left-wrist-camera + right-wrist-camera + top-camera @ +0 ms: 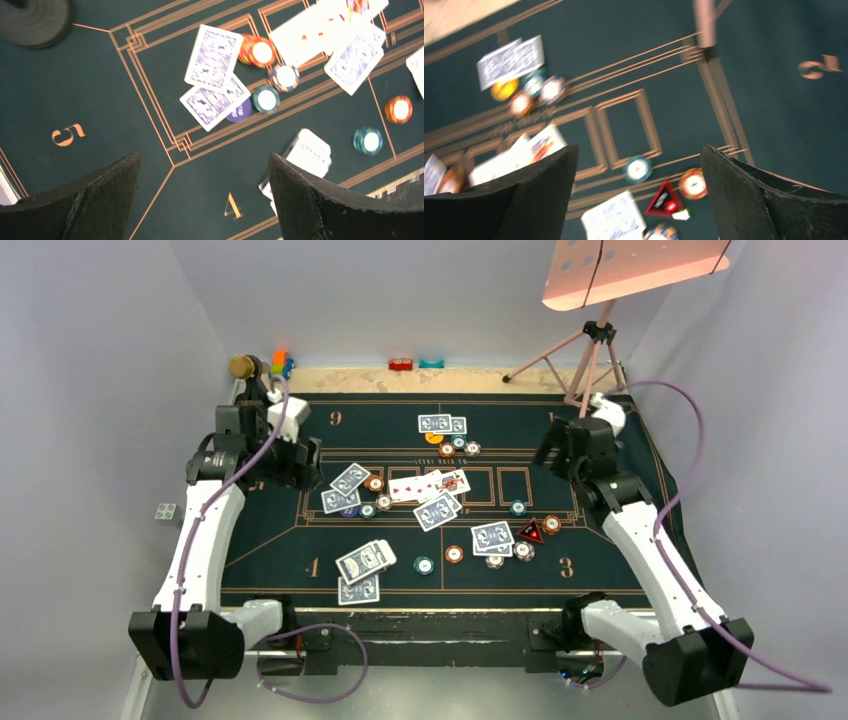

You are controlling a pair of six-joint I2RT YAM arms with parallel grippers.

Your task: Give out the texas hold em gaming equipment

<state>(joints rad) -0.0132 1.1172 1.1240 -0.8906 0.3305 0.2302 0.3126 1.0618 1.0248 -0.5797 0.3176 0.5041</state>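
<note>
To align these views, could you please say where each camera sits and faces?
Top external: above and behind the bases, looking down at the felt mat; left arm and right arm show.
Left wrist: on that wrist, facing down at number 5 and number 4; left gripper open below.
Right wrist: on that wrist, facing down at mid-mat boxes; right gripper open below.
Shared: red triangular marker, top and right wrist.
</note>
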